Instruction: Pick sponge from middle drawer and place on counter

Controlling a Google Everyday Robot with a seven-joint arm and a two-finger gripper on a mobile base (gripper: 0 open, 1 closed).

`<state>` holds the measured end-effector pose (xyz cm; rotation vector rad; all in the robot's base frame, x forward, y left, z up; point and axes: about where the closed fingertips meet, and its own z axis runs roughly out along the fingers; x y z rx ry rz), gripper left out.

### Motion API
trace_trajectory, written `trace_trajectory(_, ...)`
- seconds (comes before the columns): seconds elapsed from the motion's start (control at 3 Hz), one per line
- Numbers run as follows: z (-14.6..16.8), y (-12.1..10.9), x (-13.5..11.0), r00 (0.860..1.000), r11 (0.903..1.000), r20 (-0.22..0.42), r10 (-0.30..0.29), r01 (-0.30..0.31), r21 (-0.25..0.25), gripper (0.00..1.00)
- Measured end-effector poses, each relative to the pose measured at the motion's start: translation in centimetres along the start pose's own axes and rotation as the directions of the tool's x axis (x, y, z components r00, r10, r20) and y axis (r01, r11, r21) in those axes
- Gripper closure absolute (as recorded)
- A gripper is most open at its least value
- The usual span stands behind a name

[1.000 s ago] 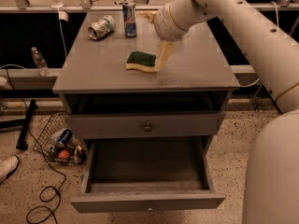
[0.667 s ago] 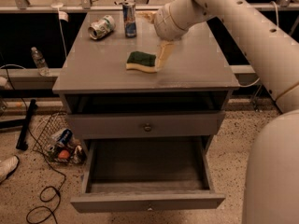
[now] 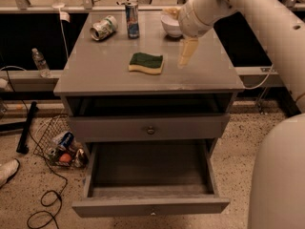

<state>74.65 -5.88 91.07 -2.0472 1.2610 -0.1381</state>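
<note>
— While the sponge (image 3: 146, 63) lies flat on the counter (image 3: 95, 73), green face up with its yellow foam showing along the near edge, where does the gripper sit?

— The gripper (image 3: 187, 52) hangs just beside the sponge, on its right as the camera sees it. It points down at the counter top and is apart from the sponge. The gripper is spread, and the sponge is not in its grasp.

— And the middle drawer?

— The middle drawer (image 3: 150, 206) is pulled well out at the bottom of the cabinet. Its grey floor board is in view and there is a small knob at the centre of its front. Above it sits the upper drawer front (image 3: 119, 127) with the larger knob, pushed in, and a dark gap lies between that and the counter.

— What else is on the counter?

— Behind the sponge, toward the far edge, a crushed can (image 3: 104, 27) lies on its side and an upright can (image 3: 132, 20) stands next to it. A white bowl (image 3: 169, 26) is partly hidden by the robot arm (image 3: 257, 18).

— And around the cabinet?

— A wire basket (image 3: 52, 132) rests on the speckled floor at the left with small items in it. A black cable (image 3: 45, 202) trails nearby, and a water bottle (image 3: 40, 62) stands further back
</note>
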Motion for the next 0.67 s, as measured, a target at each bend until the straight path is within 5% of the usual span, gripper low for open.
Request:
trace_trajectory(0.33, -2.9, 0.4, 3.0, 0.995, 0.9942, -0.046, 0.083, -0.079, 0.073, 0.0)
trace_trajectory(0.67, -5.0, 2.0, 6.6, 0.979, 0.965, -0.051, 0.199, -0.186, 0.184, 0.0)
